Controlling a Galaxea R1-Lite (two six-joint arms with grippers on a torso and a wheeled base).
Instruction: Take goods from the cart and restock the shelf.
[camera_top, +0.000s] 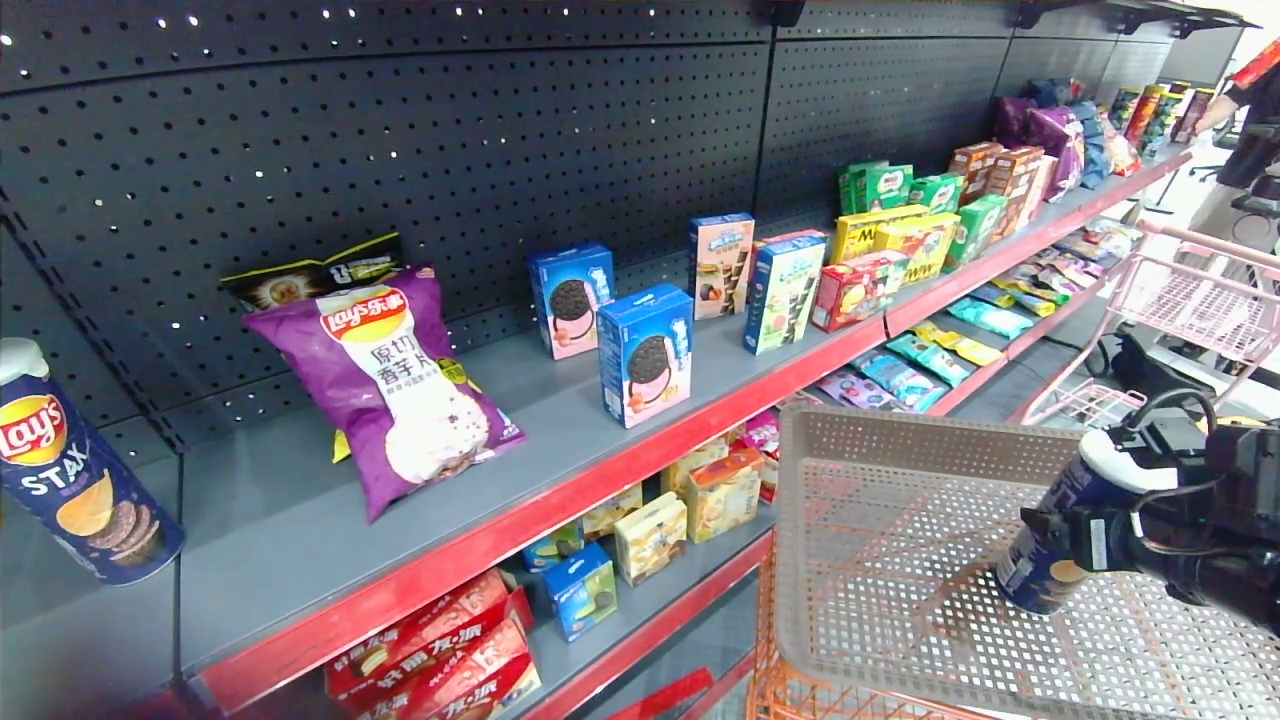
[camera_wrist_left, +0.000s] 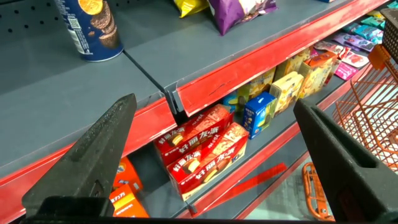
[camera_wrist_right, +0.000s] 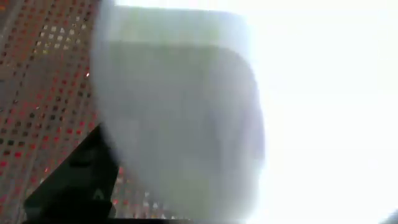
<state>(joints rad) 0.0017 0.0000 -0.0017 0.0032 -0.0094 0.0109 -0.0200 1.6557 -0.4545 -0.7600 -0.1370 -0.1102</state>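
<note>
Over the mesh floor of the cart (camera_top: 800, 425), at the lower right of the head view, a blue can (camera_top: 1088, 482) with a white lid is between the right gripper's open fingers. The fingers are open around the can's middle. The can is tilted, with its lid up and leaning away from the shelf (camera_top: 300, 520). Whether its base touches the mesh cannot be told. In the right wrist view a pale blur is seen close up, with cart mesh (camera_wrist_right: 37, 62) beside it.

The left gripper (camera_wrist_left: 214, 109) is seen with fingers spread wide and nothing between them. It is hung before the shelf's red front edge, above the lower tier. Red boxes (camera_wrist_left: 199, 149) are stacked on that tier beneath it.

On the shelf, at the far left, a second can (camera_top: 70, 480) is stood. A purple bag (camera_top: 400, 390) is laid next along, partly covering a black bag (camera_top: 300, 280) behind it. Blue boxes (camera_top: 645, 355) are stood upright farther right, well apart from the bag.
</note>
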